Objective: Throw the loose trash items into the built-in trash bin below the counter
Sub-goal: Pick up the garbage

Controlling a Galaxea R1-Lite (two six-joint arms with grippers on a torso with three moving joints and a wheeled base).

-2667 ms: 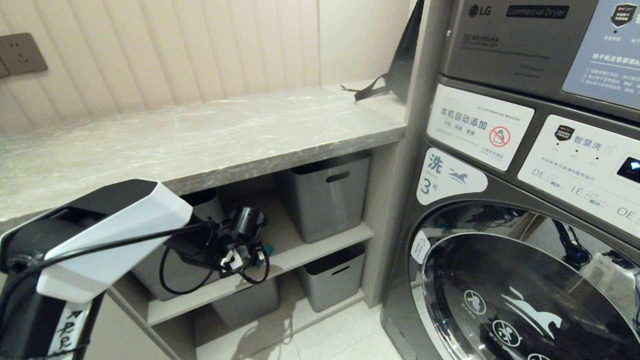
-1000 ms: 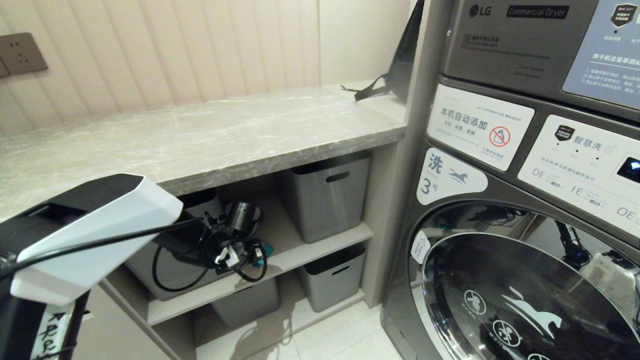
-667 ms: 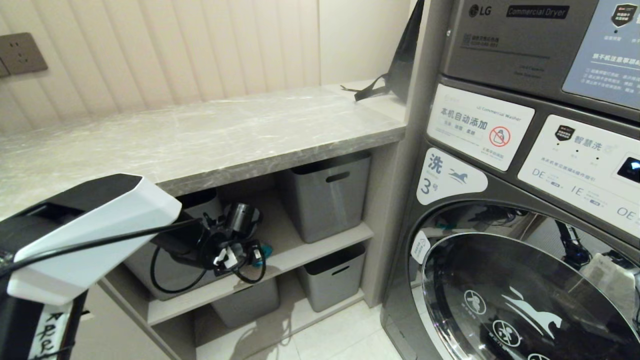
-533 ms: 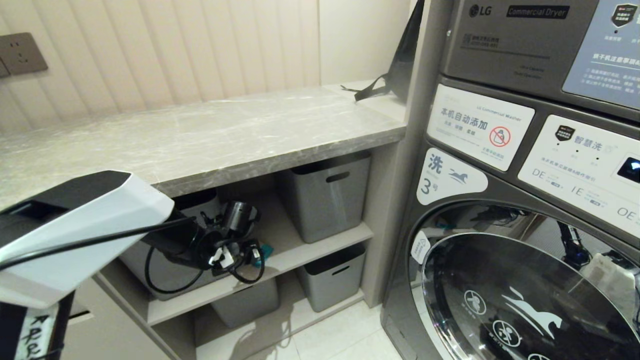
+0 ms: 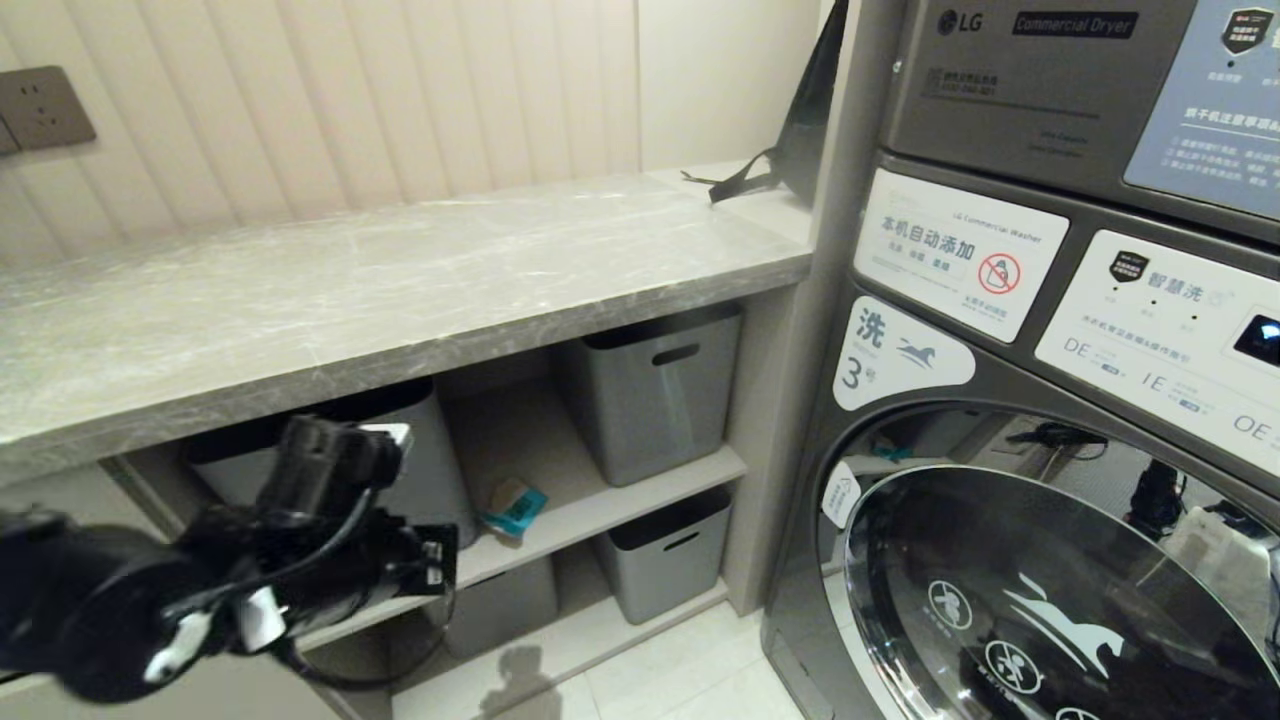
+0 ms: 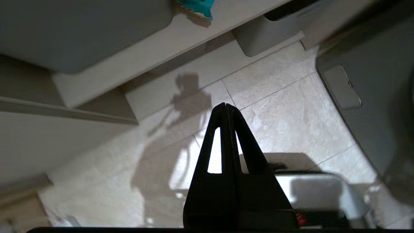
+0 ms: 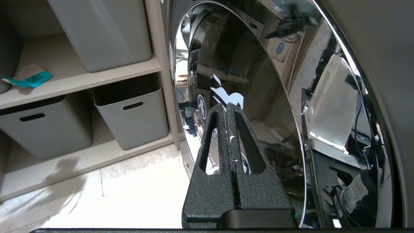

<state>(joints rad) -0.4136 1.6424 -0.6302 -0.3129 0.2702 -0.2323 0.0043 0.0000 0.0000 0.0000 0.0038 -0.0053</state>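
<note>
A small teal paper scrap (image 5: 513, 508) lies on the middle shelf under the grey stone counter (image 5: 400, 270), between two grey tubs. It also shows in the left wrist view (image 6: 197, 5) and the right wrist view (image 7: 27, 77). My left arm (image 5: 250, 570) hangs low at the left, in front of the shelves. Its gripper (image 6: 225, 105) is shut and empty, aimed at the floor tiles well short of the scrap. My right gripper (image 7: 226, 105) is shut and empty beside the washer door. The built-in trash bin, the bottle and the wrapper are out of view.
Grey tubs (image 5: 655, 400) (image 5: 670, 550) fill the shelves. A stacked washer and dryer (image 5: 1000, 560) stand at the right. A black strapped bag (image 5: 790, 150) leans at the counter's far end. A pale tiled floor (image 6: 284, 106) lies below.
My left arm has drawn back from the shelf and risen. The teal scrap, which was by its gripper, now lies alone on the shelf.
</note>
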